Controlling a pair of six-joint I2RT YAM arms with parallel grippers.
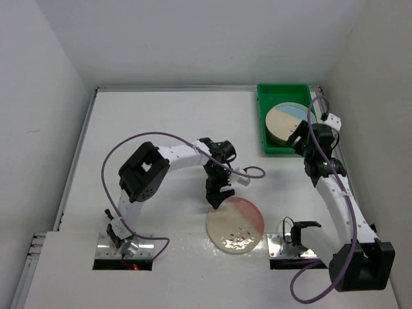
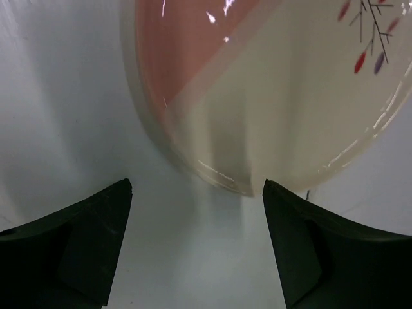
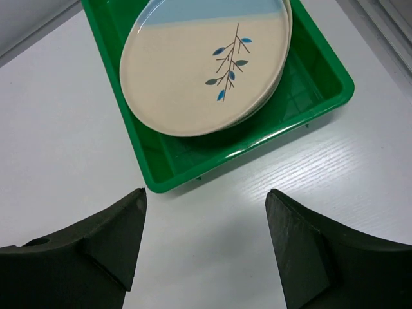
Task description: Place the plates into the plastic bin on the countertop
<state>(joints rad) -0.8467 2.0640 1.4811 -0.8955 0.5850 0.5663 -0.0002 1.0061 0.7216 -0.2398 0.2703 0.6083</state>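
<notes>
Your left claw (image 2: 196, 188) stands wide apart and grips nothing; the pink plate (image 2: 290, 96) lies flat on the countertop (image 1: 161, 116), its rim just ahead of the fingertips (image 2: 96, 225) and in line with the gap between them. Your right claw (image 3: 206, 193) is also apart and empty, hanging just short of the bin (image 3: 322, 80), where the blue plate (image 3: 199, 64) lies inside

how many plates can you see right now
2 with faces showing: a pink plate on the countertop near the front, and a blue plate in the bin at far right. The blue plate tops a stack, so more lie hidden beneath.
</notes>
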